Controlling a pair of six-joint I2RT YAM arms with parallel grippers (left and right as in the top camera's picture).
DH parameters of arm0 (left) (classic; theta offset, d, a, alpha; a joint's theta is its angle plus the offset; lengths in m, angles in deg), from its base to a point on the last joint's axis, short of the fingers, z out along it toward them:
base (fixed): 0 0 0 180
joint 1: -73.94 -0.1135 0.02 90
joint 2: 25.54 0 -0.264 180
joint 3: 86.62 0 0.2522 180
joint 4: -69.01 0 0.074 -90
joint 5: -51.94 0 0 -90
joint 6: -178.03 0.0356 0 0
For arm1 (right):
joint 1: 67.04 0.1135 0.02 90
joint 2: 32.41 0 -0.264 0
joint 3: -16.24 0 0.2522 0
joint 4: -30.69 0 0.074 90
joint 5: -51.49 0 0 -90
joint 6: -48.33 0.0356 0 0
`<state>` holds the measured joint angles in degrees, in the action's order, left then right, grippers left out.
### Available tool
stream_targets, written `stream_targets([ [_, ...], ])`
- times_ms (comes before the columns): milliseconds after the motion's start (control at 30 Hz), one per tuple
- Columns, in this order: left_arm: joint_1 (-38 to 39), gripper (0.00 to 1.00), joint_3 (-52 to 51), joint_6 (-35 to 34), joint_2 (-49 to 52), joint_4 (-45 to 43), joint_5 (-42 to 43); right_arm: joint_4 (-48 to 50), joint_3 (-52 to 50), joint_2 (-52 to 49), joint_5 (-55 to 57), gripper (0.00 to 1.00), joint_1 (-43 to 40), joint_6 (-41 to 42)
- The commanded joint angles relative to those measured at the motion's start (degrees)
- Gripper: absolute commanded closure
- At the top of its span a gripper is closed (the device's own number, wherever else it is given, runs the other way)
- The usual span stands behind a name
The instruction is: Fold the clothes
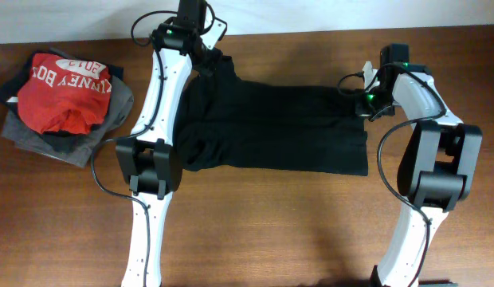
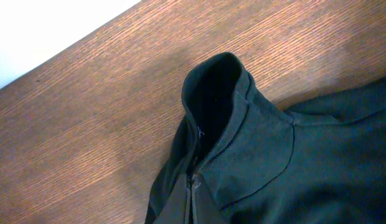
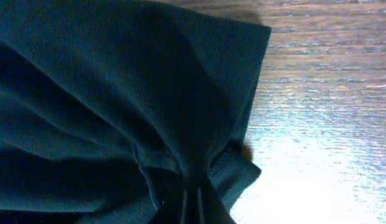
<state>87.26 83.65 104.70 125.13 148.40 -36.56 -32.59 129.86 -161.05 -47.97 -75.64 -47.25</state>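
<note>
A black garment (image 1: pixel 271 127) lies spread across the middle of the wooden table. My left gripper (image 1: pixel 205 57) is shut on the garment by its short sleeve at the far left corner; the left wrist view shows the sleeve opening and cloth pinched at the bottom (image 2: pixel 194 205). My right gripper (image 1: pixel 365 97) is shut on the garment's right edge near the far corner; the right wrist view shows cloth (image 3: pixel 118 93) gathered into folds at the jaws (image 3: pixel 192 205).
A pile of clothes with a red printed shirt (image 1: pixel 60 92) on grey garments (image 1: pixel 48 139) sits at the left of the table. The white wall edge (image 1: pixel 72 16) runs along the far side. Both arms reach in from the near side of the table.
</note>
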Motion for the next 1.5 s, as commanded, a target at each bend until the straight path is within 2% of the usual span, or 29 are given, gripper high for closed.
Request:
stream_targets([
  [0,0.0,0.99,1.7,-0.8,0.1,-0.2,-0.7,-0.6,2.0,0.3,0.9,0.96,-0.5,-0.2],
  [267,0.0,0.99,9.4,-0.8,0.1,4.0,-3.0,-7.3,8.1,3.1,0.9,0.96,-0.5,0.0],
  [600,-0.2,0.99,17.5,-0.8,0.1,14.9,-3.0,-25.7,20.5,4.4,-0.2,0.96,-0.5,0.0],
  [700,-0.2,0.99,18.9,-0.8,0.1,18.3,-5.4,-30.3,22.5,4.7,-0.6,0.96,-0.5,0.0],
  [867,-0.2,0.99,21.8,-0.8,0.1,25.3,-11.4,-35.6,22.7,5.6,-0.4,0.96,-0.8,0.0],
  [1033,-0.4,1.00,22.5,-0.8,0.1,30.8,-12.3,-37.6,22.4,5.6,-0.4,0.96,-1.0,-0.3],
  [1267,-1.1,0.99,20.5,-3.7,0.3,31.1,-12.2,-38.3,19.7,5.6,-0.4,0.96,-1.8,-1.3],
  [1467,-0.9,1.00,16.6,-5.7,0.3,31.1,-11.2,-38.3,13.2,5.6,-1.4,0.96,-2.0,-1.6],
])
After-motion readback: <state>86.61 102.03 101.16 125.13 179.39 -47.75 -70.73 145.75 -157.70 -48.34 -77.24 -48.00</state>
